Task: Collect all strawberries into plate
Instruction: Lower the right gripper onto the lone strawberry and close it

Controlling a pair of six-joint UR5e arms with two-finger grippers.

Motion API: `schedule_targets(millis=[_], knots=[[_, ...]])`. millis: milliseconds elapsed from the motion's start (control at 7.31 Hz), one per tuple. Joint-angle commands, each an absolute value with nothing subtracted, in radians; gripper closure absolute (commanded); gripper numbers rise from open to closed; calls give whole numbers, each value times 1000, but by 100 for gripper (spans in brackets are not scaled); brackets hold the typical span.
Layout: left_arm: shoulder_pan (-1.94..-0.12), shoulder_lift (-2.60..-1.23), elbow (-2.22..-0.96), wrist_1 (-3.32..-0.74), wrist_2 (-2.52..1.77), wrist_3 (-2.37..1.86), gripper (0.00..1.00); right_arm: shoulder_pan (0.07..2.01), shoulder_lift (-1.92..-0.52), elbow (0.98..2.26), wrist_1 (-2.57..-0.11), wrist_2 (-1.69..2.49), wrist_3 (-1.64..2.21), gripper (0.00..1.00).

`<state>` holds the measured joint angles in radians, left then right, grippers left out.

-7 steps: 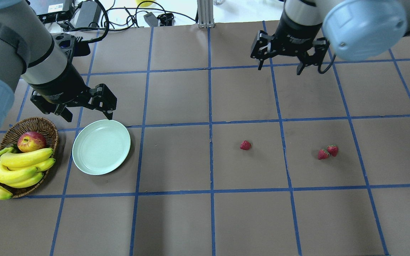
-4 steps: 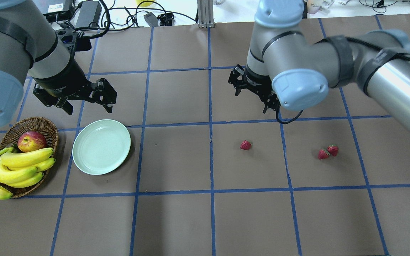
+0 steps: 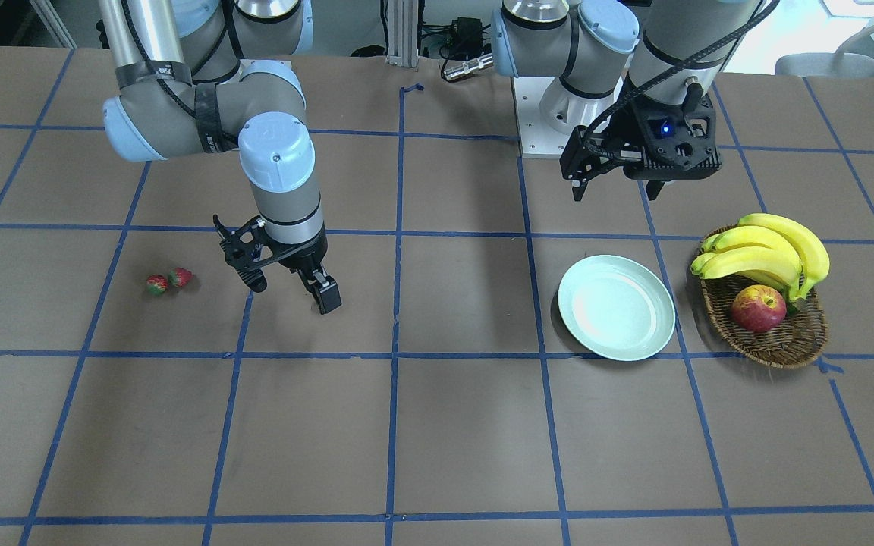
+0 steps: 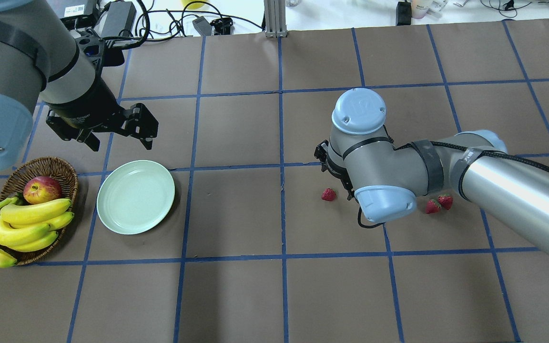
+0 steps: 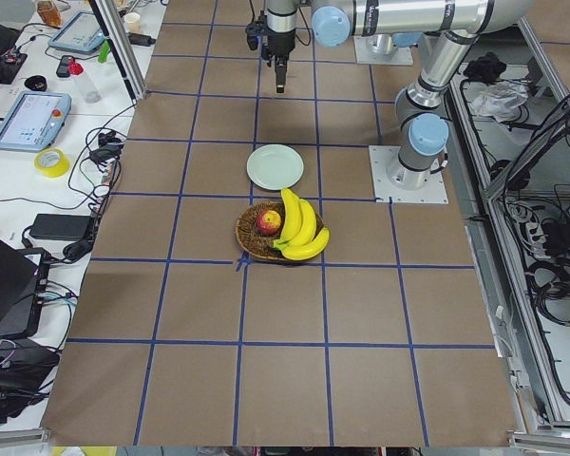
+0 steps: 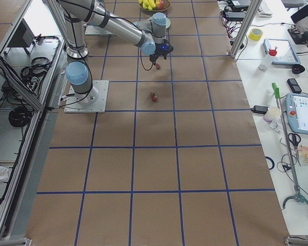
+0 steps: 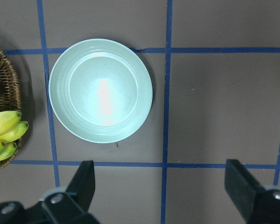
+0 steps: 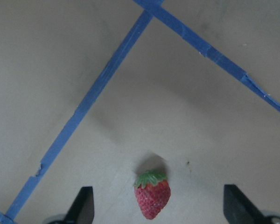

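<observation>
Three strawberries [image 4: 329,194] lie on the one table [image 4: 236,295]: one alone, two together. There is one plate [image 4: 136,196], one basket [image 4: 62,165], one apple [image 4: 42,189] and one bunch of bananas [image 4: 31,221]. The tools number two, the left tool [image 4: 122,143] and the right tool [image 3: 293,294].

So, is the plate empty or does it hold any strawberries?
Empty: the plate shows only bare surface; all three strawberries lie on the table.
</observation>
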<state>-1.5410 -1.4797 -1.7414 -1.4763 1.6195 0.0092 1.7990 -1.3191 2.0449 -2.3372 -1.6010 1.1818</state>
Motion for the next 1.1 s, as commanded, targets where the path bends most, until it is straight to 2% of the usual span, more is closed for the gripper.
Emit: schedule_targets(millis=[0,137,274,548,821,958], knots=[[-1534,-1480,-1743,-1474,1621,9,0,1799,-1263,2065,-2393,-1597,1195,4],[-1535,-1480,-1749,-1474,1620,11,0,1801,-1255,2062,-2398,-1594,1195,4],[-1545,-1482,-1752,-1474,1618,11,0,1804,-1255,2060,-2398,-1592,1192,10],[-1545,-1483,-1753,-1473,1612,12,0,1804,-1252,2059,-2398,-1525,1190,45],[-1546,-1483,-1752,-1473,1612,12,0,1804,-1252,2059,-2398,-1516,1187,55],[-1546,-1483,-1753,-1473,1612,11,0,1804,-1252,2060,-2398,-1517,1183,68]])
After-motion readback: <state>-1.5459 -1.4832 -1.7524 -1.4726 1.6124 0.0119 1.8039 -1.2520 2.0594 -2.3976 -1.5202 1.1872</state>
